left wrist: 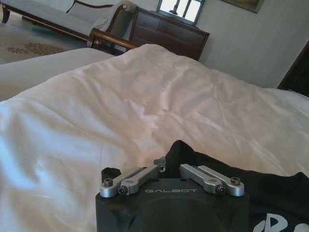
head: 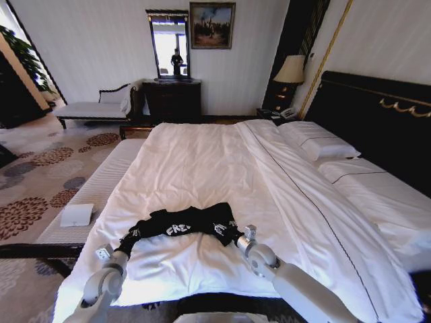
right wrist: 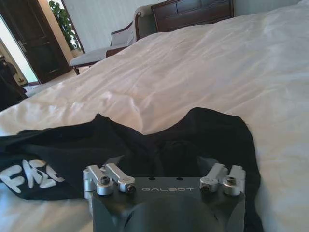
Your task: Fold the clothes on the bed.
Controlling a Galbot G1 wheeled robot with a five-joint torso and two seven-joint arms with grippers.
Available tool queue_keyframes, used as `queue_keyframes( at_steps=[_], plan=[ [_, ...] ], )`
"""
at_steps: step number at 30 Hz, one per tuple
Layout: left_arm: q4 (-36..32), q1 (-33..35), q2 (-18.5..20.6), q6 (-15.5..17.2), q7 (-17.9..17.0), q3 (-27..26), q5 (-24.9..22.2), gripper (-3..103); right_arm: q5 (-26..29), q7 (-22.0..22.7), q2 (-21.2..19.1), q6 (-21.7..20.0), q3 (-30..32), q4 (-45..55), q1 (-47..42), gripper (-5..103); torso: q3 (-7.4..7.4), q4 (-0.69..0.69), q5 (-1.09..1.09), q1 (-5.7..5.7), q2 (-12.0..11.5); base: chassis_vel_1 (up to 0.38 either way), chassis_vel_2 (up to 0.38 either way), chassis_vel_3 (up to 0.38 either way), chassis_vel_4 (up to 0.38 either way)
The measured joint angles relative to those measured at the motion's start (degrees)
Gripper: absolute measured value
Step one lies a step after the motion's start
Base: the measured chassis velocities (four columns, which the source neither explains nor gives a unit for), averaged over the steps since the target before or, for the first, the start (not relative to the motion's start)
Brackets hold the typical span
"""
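Black T-shirt (head: 185, 225) lies bunched on the white bed (head: 215, 161); left gripper (head: 124, 243) at 7 o'clock pinches one end and right gripper (head: 237, 237) at 5 o'clock is open at the other; dresser (head: 172, 99) at 12.

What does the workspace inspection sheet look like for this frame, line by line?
Surface: bed with white duvet, lightly wrinkled.
Job's things: black T-shirt bunched near the foot edge, white lettering partly visible, not folded flat.
Clutter: small white folded towel on the bench beside the bed.
Grippers: left gripper at the shirt's left end; right gripper at its right end; both sit low over the fabric.
Cables: nothing seen.
Surroundings: pillows, dark headboard, lamp, dresser with mirror, chaise, patterned carpet.
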Motion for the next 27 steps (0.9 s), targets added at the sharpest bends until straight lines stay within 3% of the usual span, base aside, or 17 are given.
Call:
queue_keyframes(
  at_steps=[1,4,6,9,11,17,20,24,27],
  plan=[
    [0.0,0.0,0.0,0.0,0.0,0.0,0.0,0,0.0,0.0,0.0,0.0,0.0,0.0,0.0,80,0.00,0.00,0.00,0.00,0.0,0.000,0.000,0.000,0.000],
    [0.2,-0.1,-0.2,0.0,0.0,0.0,0.0,0,0.1,-0.7,-0.3,0.1,-0.4,-0.6,0.4,94,0.00,0.00,0.00,0.00,0.0,0.000,0.000,0.000,0.000],
    [0.3,-0.1,-0.2,0.0,0.0,0.0,0.0,0,0.1,-1.1,-0.3,0.3,-0.4,-0.7,0.5,91,0.00,0.00,0.00,0.00,0.0,0.000,0.000,0.000,0.000],
    [0.5,-0.1,-0.3,-0.1,0.0,0.0,0.0,0,0.3,-2.4,-0.3,0.8,-0.5,-0.9,0.6,78,0.00,0.00,0.00,0.00,0.0,0.000,0.000,0.000,0.000],
    [0.6,-0.2,-0.3,-0.1,0.0,0.0,0.0,0,0.4,-2.8,-0.3,1.0,-0.5,-0.9,0.6,78,0.00,0.00,0.00,0.00,0.0,0.000,0.000,0.000,0.000],
    [0.8,-0.2,-0.3,-0.1,0.0,0.0,0.1,0,0.6,-4.6,-0.3,1.6,-0.6,-1.3,0.7,51,0.00,0.00,0.00,0.00,0.0,0.000,0.000,0.000,0.000],
    [0.8,-0.2,-0.3,-0.1,0.0,0.0,0.1,0,0.6,-4.7,-0.3,1.6,-0.7,-1.4,0.9,46,0.00,0.00,0.00,0.00,0.0,0.000,0.000,0.000,0.000],
    [0.8,-0.3,-0.4,-0.1,-0.1,0.0,0.1,0,0.7,-4.9,-0.5,1.8,-0.7,-1.6,1.0,24,0.00,0.00,0.00,0.00,0.0,0.000,0.000,0.000,0.000],
    [0.8,-0.4,-0.4,-0.1,-0.1,0.0,0.1,0,0.9,-5.2,-0.6,1.9,-0.6,-1.5,1.0,18,0.00,0.00,0.00,0.00,0.0,0.000,0.000,0.000,0.000]
  ],
)
